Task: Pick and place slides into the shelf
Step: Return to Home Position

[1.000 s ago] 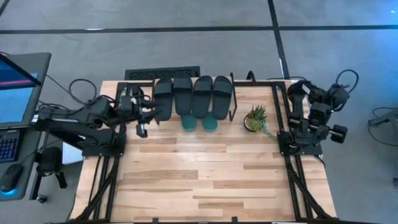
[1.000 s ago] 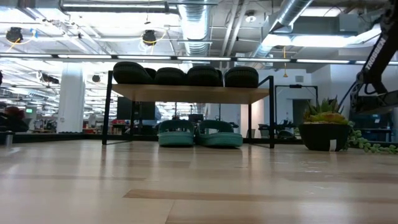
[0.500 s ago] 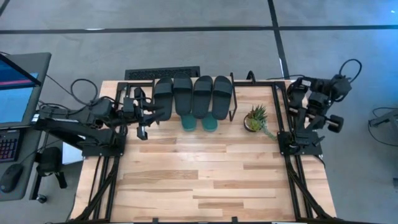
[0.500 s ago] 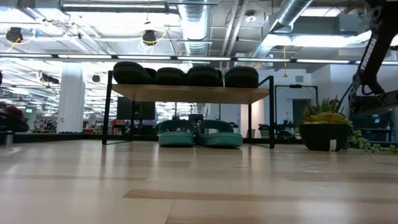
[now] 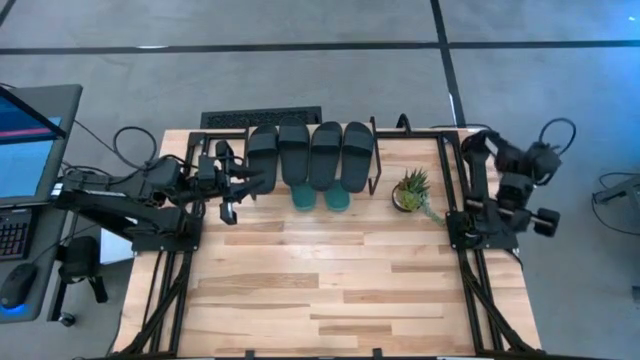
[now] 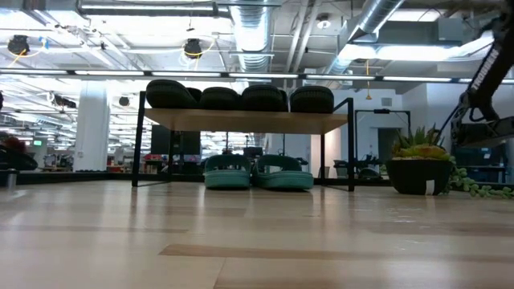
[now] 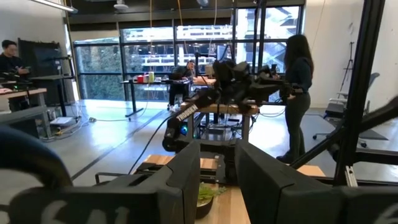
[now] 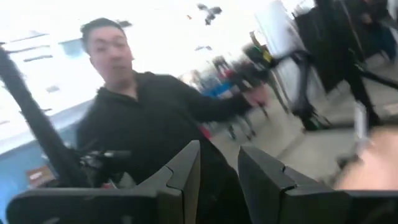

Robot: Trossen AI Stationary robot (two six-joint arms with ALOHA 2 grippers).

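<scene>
At the upper middle of the high view, the shelf [image 6: 245,121] sits along the far edge of the bench [image 5: 330,290]. I count four black slides [image 5: 325,155] on its plank top, side by side and packed close. The two teal slides [image 6: 227,172] are under the plank on the bench, side by side between the wire legs. From above only their ends poke out below the black ones, near the shelf's centre.

The potted succulent [image 5: 412,190] stands just right of the shelf, not touching it.

The left end effector [image 7: 217,162] is at the left of the high view, just beside the shelf's left end and the leftmost black slide. I can't tell from above whether it clears them. Its fingers are drawn in to a thin slit with nothing between them. Its wrist view looks level across the bench at the right arm [image 7: 205,106], with a person standing [image 7: 298,87] on the floor beyond.

The right arm is folded over its base at the bench's right edge, upper right of the high view, well apart from the shelf. The right end effector [image 8: 219,162] shows the same thin slit and holds nothing. Its wrist view points off the bench at a person in a dark top [image 8: 143,124], blurred.
</scene>
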